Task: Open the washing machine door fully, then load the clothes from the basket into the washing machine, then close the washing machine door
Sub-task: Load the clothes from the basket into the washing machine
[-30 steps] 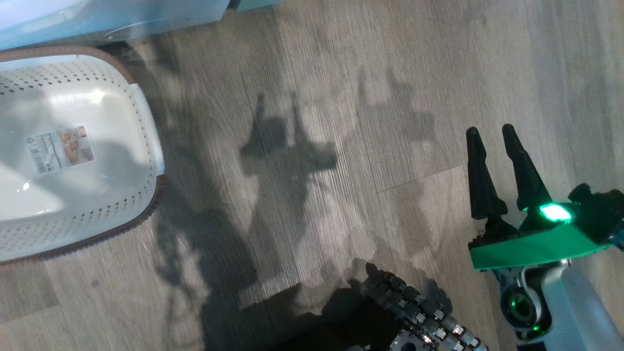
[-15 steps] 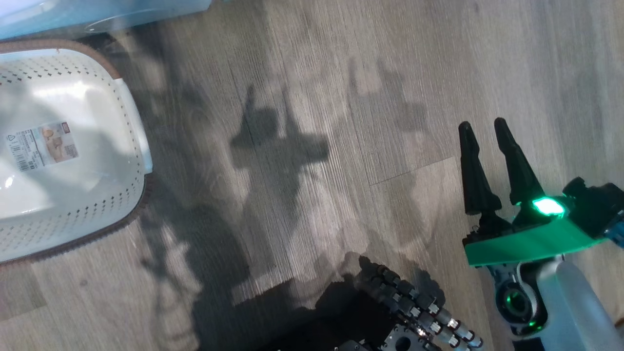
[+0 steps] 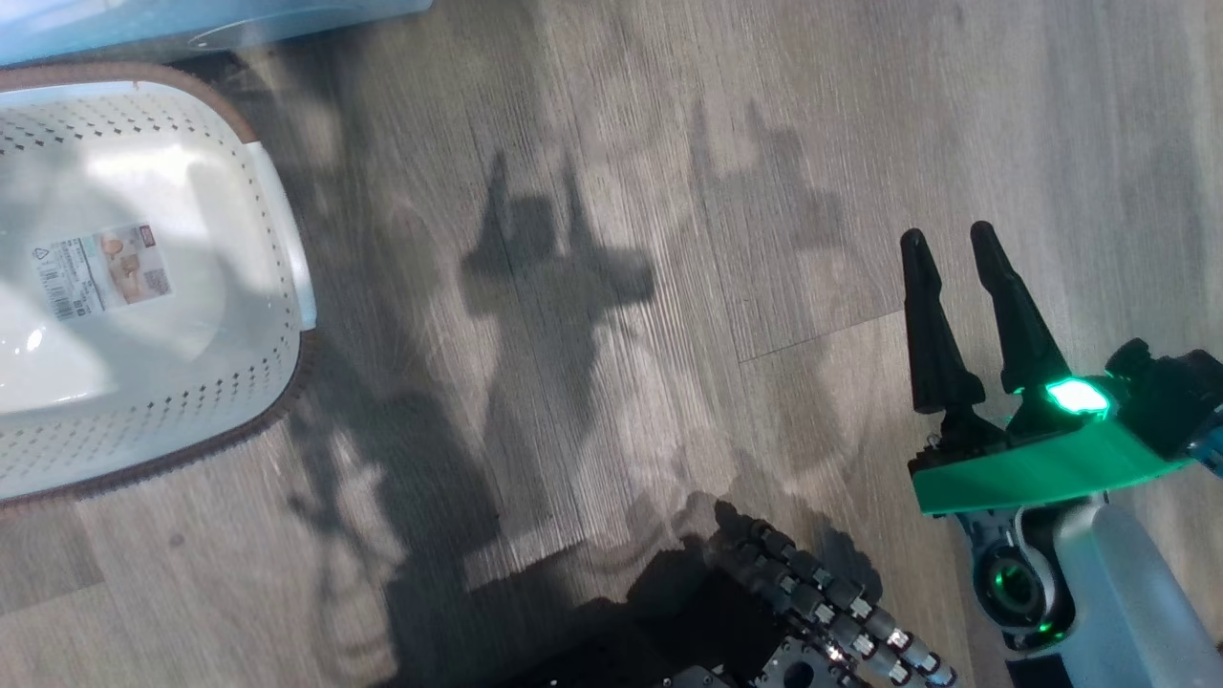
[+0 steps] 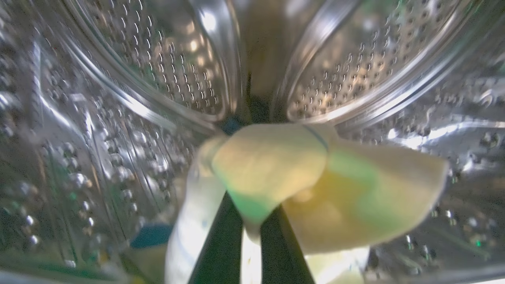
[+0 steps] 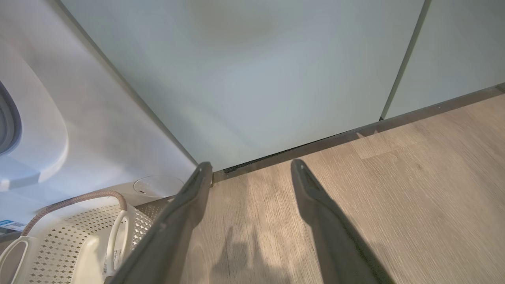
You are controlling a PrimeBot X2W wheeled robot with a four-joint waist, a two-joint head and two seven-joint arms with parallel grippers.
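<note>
Reaching into the washing machine, the left arm has the steel drum on every side, so I judge the door is already open. The floor has slid a little in the head view, but this is the camera turning; nothing on it has moved. The basket stands just beside the machine, bare down to its label, as before. The clothes, pale yellow with a thin blue trim, are inside the drum, and the left jaws are clamped together on them. The right jaws stay wide apart above the floor, holding nothing. What remains, I think: release the bundle, withdraw, close the door.
</note>
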